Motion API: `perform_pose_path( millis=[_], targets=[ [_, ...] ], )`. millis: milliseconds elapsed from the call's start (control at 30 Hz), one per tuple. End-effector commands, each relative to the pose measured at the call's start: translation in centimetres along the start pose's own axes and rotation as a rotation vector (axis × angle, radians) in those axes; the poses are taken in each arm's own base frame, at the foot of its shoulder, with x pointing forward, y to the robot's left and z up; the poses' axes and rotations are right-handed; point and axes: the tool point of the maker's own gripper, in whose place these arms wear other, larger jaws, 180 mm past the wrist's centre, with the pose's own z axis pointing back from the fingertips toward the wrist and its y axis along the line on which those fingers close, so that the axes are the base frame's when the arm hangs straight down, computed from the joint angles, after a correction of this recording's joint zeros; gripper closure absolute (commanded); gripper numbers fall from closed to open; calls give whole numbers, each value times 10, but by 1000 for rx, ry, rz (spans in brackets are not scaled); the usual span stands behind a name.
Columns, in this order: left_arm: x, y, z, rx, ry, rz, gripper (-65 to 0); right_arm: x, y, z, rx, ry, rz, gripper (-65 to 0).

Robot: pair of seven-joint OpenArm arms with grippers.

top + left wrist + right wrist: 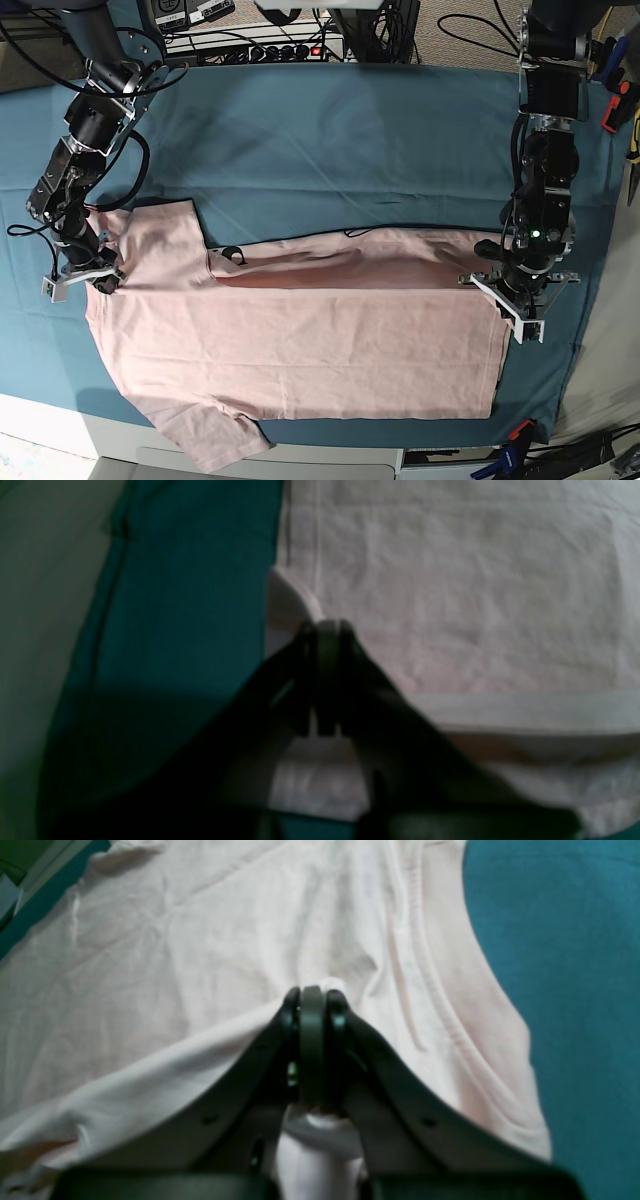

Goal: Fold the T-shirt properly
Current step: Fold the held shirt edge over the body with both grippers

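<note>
The pale pink T-shirt (300,350) lies spread on the teal table cloth (330,150), its far long edge folded over toward the front. A bit of black lettering (232,257) peeks out by the fold. My right gripper (100,280) is at the shirt's left end, by the sleeve, shut on a pinch of the pink fabric (175,965); its tips (312,995) press together on raised cloth. My left gripper (505,290) is at the shirt's right end. Its jaws (327,630) are shut on the edge of the shirt (475,595).
Teal cloth (190,605) borders the shirt on the outer side of both grippers (575,965). One sleeve (200,445) hangs over the table's front edge. Cables and electronics (260,40) line the back edge, and tools (615,90) lie at the far right.
</note>
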Motion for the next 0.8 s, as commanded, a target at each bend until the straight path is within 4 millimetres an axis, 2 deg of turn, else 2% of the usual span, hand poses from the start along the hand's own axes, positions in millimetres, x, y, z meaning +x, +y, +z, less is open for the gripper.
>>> perform_pose_path(
  millis=[0, 233, 600, 700, 733, 767],
  targets=[
    [26, 7, 2, 19, -72, -6, 0, 30, -5, 4, -20, -72, 8, 0],
    [27, 7, 2, 19, -80, -6, 0, 25, -26, 5, -139, -50, -16, 0],
    [30, 4, 3, 2, -96, 14, -7, 23, -27, 6, -147, -38, -15, 0],
    [30, 4, 2, 1, -95, 13, -184, 21, -27, 6, -143, -27, -12, 0],
    [30, 4, 2, 1, -95, 13, -252, 22, -27, 5, -143, -27, -12, -43],
    [30, 4, 2, 2, -94, 12, -310, 22, -27, 5, -143, -28, -12, -131]
  ],
)
